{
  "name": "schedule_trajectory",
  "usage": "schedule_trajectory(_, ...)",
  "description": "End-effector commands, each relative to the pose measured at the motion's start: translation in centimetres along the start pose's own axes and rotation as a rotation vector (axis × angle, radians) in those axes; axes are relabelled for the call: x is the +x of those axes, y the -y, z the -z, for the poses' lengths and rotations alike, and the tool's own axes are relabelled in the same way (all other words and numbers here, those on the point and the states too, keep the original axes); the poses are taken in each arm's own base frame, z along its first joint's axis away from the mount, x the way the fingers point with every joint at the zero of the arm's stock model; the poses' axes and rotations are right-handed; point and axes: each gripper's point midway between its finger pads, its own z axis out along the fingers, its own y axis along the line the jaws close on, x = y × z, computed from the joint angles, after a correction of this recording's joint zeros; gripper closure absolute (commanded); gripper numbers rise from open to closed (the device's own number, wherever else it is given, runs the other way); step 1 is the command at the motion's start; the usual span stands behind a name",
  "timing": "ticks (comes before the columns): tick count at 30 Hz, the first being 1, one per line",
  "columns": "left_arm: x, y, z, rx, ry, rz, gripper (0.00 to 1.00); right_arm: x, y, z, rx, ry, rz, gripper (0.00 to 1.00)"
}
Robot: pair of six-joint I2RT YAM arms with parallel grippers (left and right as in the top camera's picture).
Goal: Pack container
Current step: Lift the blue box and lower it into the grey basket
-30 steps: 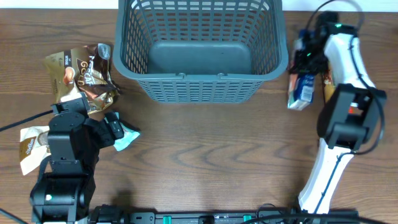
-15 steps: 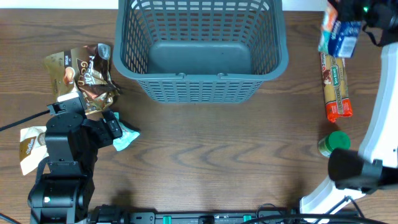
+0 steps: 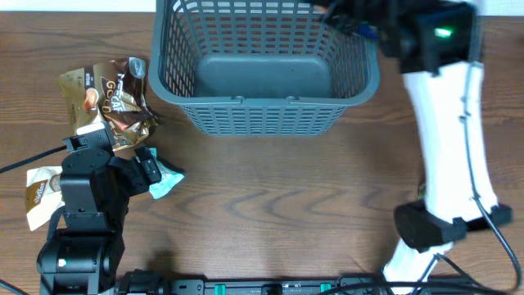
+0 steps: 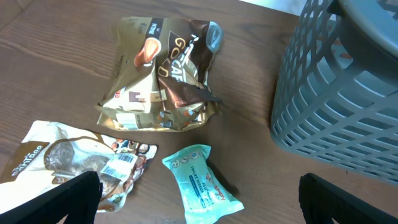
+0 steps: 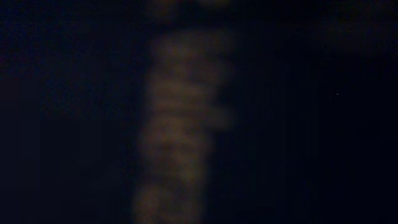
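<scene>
The dark grey container (image 3: 262,102) stands at the back middle; its bare base shows, and its wall fills the right of the left wrist view (image 4: 336,93). My right gripper (image 3: 350,16) reaches over the container's far right corner, with a bit of a blue carton (image 3: 367,31) showing at its jaws. The right wrist view is dark and blurred. My left gripper (image 3: 149,168) is open, its fingers wide apart high above a teal tissue pack (image 4: 202,183) on the table, without touching it.
A crumpled gold coffee bag (image 3: 110,98) lies left of the container and shows in the left wrist view (image 4: 161,74). A white and brown pouch (image 3: 41,192) lies at the left edge. The white right arm (image 3: 450,147) spans the table's right side and covers what lies there.
My right arm lifted the blue carton from the table's right side and swung it left over the container's far right corner. The left arm has not moved.
</scene>
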Motion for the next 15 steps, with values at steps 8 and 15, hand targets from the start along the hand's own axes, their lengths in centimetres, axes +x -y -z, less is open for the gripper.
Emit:
schedule_trajectory(8,-0.9,-0.2,0.6,-0.008,0.027,0.013,0.02,4.2,-8.8,-11.9,-0.306,-0.069,0.023,0.99)
schedule_trajectory(15,-0.9,-0.2,0.6,-0.008,0.026,0.013,0.01,9.9,-13.1,-15.4,-0.441,-0.225,-0.040,0.99)
